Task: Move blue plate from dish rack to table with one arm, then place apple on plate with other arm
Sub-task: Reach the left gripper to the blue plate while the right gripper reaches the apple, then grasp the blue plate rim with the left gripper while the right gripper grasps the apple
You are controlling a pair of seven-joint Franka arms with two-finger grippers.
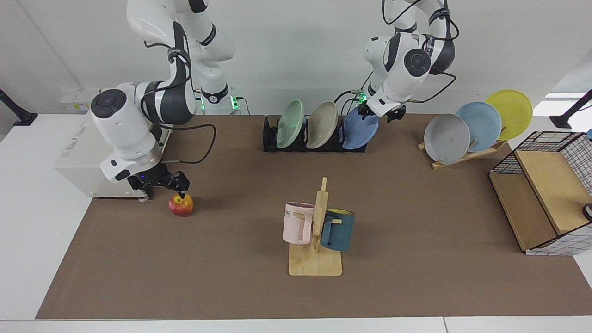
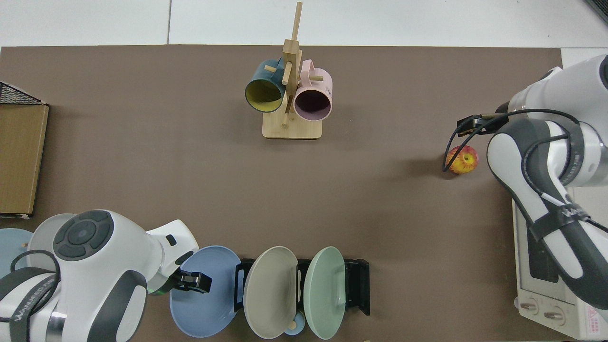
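Note:
The blue plate stands on edge in the end slot of the black dish rack. My left gripper is at the plate's upper rim, open, with its fingers on either side of the rim. The apple lies on the brown mat of the table. My right gripper hangs open just above the apple and slightly toward the oven, one fingertip close over the apple's top. In the top view the right arm's cable crosses that gripper.
A green plate and a beige plate share the rack. A wooden stand holds grey, sky-blue and yellow plates. A mug tree stands mid-mat, a toaster oven behind the apple, a wire-and-wood crate beside the plate stand.

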